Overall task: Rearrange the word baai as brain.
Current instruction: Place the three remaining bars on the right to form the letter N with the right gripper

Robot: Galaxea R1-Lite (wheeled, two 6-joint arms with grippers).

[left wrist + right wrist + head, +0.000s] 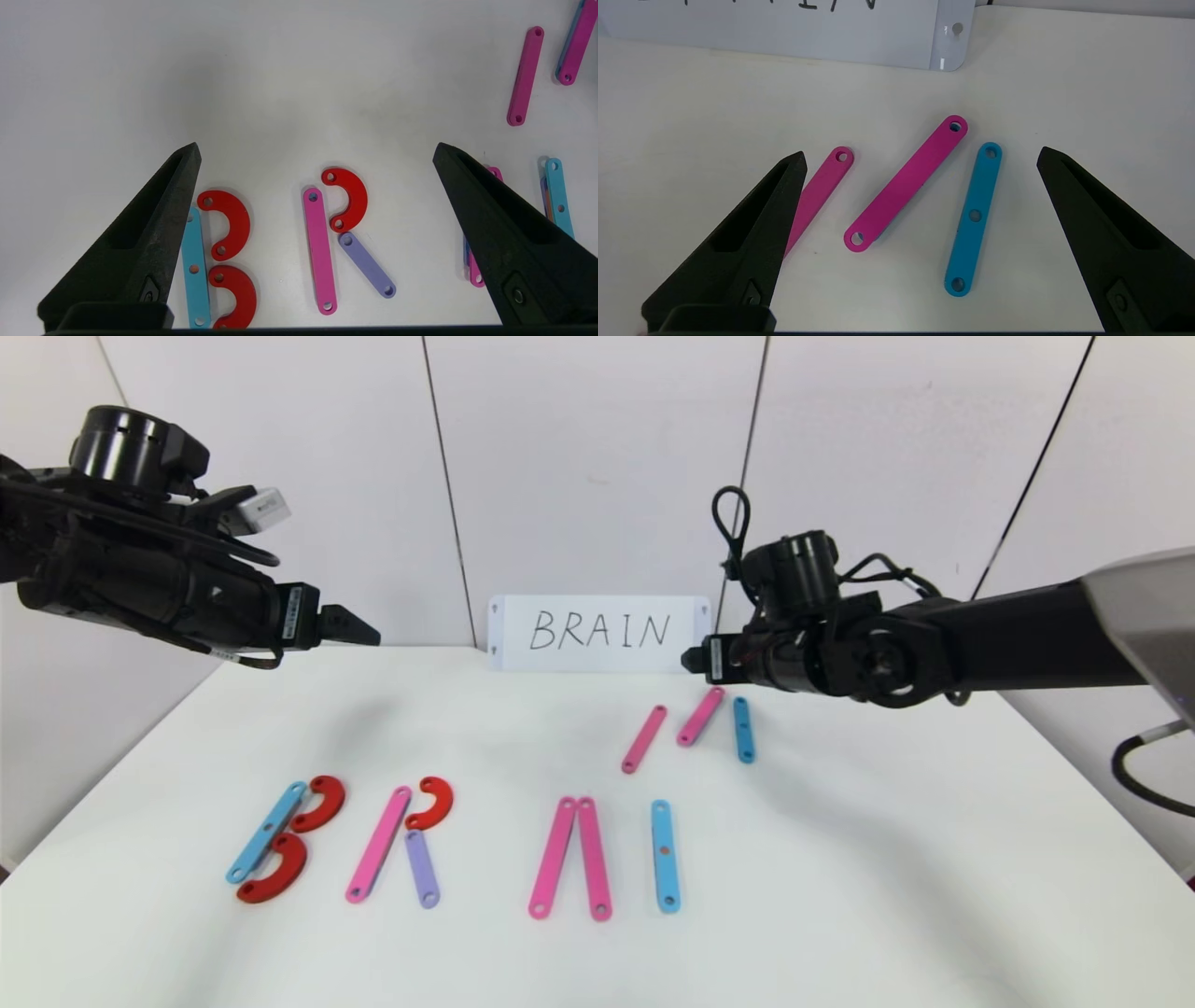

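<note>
Letters [420, 840] spell B, R, A, I along the near table, while three spare strips [908, 182] lie slanted directly beneath the wide-open, empty right gripper [920, 186], far nearer it than the open, empty left gripper [317, 154].

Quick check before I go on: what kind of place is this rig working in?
Likely a lab test bench: a bare white table against plain white wall panels, a handwritten BRAIN card, and coloured holed strips laid out as letters.
</note>
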